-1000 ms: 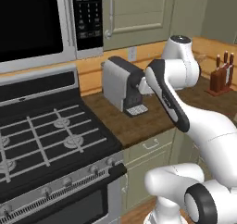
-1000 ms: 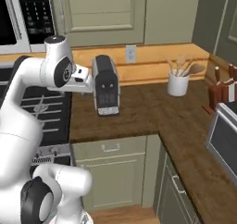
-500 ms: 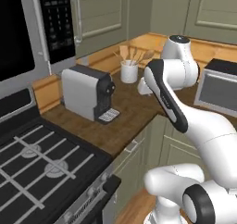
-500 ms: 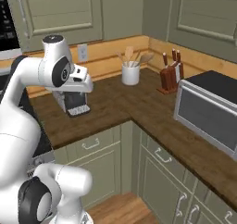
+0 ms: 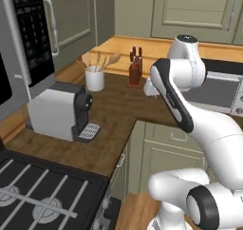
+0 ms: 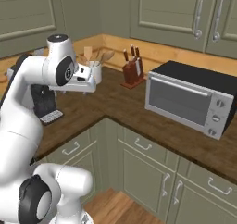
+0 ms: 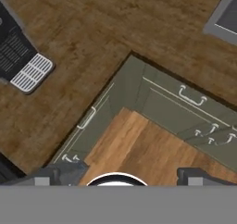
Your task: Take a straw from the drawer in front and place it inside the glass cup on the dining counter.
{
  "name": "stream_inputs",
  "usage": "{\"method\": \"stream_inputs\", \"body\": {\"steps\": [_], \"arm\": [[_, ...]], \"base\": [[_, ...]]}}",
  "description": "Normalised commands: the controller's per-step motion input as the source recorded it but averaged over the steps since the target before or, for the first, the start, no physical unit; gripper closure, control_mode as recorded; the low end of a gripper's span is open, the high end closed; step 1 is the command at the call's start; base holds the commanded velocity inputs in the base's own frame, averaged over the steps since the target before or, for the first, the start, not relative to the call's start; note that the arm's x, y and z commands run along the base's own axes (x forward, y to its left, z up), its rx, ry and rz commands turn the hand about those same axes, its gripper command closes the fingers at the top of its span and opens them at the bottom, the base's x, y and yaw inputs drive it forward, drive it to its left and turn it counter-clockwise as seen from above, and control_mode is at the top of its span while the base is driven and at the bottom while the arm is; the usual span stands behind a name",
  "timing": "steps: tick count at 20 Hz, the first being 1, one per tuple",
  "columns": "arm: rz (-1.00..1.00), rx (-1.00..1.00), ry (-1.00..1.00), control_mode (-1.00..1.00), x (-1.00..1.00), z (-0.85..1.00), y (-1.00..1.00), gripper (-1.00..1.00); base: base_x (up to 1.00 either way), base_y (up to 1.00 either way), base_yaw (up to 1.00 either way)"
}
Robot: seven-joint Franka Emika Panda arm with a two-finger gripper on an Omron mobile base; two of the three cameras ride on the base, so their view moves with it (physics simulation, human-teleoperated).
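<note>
- Overhead, the gripper (image 7: 118, 176) hangs empty with its jaws spread wide above the inner corner of the dark worktop (image 7: 92, 28), looking down on the wood floor (image 7: 139, 149).
- Seen from the left base, a grey coffee machine (image 5: 59, 111), white utensil crock (image 5: 95, 78) and knife block (image 5: 135, 71) line the worktop.
- From the right base, a silver toaster oven (image 6: 192, 98) appears, with closed sage-green drawers (image 6: 141, 146) below; no straw can be made out.
</note>
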Motion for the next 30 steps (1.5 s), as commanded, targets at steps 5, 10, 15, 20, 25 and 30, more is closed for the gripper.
{"method": "stream_inputs", "body": {"steps": [5,10,15,20,25,30], "arm": [[-0.14,0.11,0.0,-1.0,-0.23,0.02,0.24,-1.0],[-0.27,0.4,0.0,-1.0,-0.36,0.08,0.1,-1.0],[-0.08,0.5,0.01,-1.0,0.03,-0.01,-0.53,-1.0],[-0.02,0.49,0.0,-1.0,0.0,-0.33,-0.69,-1.0],[0.0,0.42,-0.02,-1.0,0.02,-0.62,-0.36,-1.0],[0.0,0.31,-0.1,-1.0,0.05,-0.65,-0.01,-1.0]], "base": [[-0.27,0.43,-0.24],[0.0,0.0,0.0],[0.0,0.0,0.0],[0.0,0.0,0.0],[0.0,0.0,0.0],[0.0,0.0,0.0]]}}
